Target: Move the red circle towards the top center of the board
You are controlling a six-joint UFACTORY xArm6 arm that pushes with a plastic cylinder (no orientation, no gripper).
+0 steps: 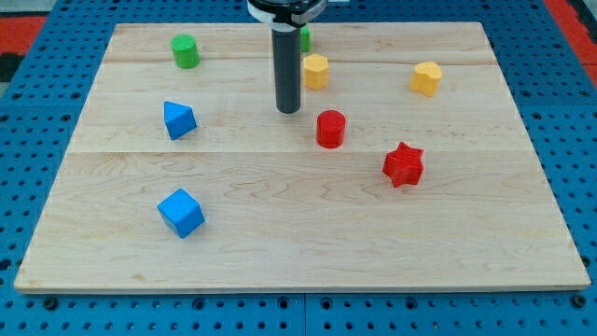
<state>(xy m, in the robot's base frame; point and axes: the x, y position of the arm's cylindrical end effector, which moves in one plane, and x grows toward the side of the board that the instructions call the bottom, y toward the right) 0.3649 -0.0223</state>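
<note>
At the view's bottom left stands a blue cube, and further up a blue block of unclear shape. The red star lies to the right. The red circle sits near the board's middle, just beside my tip, which is to its upper left, not touching. My tip is a plain rod (nothing to open or close) and holds nothing. To push well, I think it should go around to the circle's lower side, then push up, passing the near yellow block. A second yellow block and the green cylinder stay far.
</note>
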